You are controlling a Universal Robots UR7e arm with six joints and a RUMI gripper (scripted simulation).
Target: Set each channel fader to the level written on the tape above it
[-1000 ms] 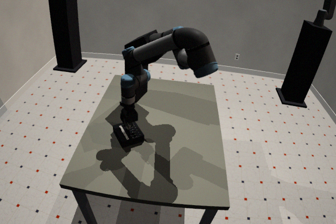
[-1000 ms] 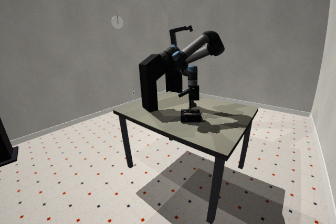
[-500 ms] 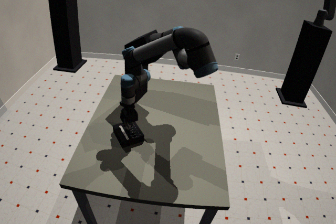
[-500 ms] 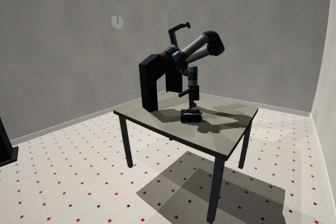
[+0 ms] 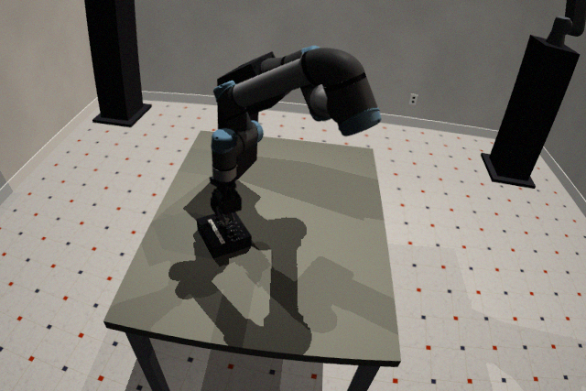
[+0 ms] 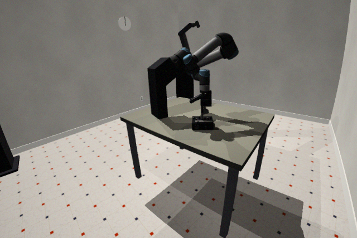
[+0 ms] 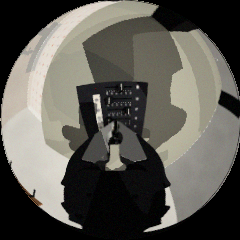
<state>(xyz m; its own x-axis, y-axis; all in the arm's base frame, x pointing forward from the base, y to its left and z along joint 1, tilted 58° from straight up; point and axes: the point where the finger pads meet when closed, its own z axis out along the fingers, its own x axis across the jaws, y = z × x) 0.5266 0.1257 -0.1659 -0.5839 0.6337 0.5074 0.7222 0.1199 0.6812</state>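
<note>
The black lighting desk [image 5: 228, 245] [image 6: 198, 125] [image 7: 85, 100] lies on the grey table [image 5: 330, 244] [image 6: 245, 143]. A white tape strip [image 5: 215, 230] [image 7: 97, 111] runs along one side of it, beside several fader slots. The writing on the tape is too small to read. My gripper [image 5: 226, 217] [image 6: 204, 115] [image 7: 116, 121] is shut, and its joined fingertips point straight down onto the desk's top at the near fader row. The fader cap under the tips is hidden by the fingers. The far rows show small caps [image 7: 121, 88] in the wrist view.
A black pedestal [image 6: 158, 91] carries the arm's base at the table's back edge. Two tall black stands [image 5: 113, 53] [image 5: 532, 112] are on the floor beyond the table. The desk sits left of the table's middle.
</note>
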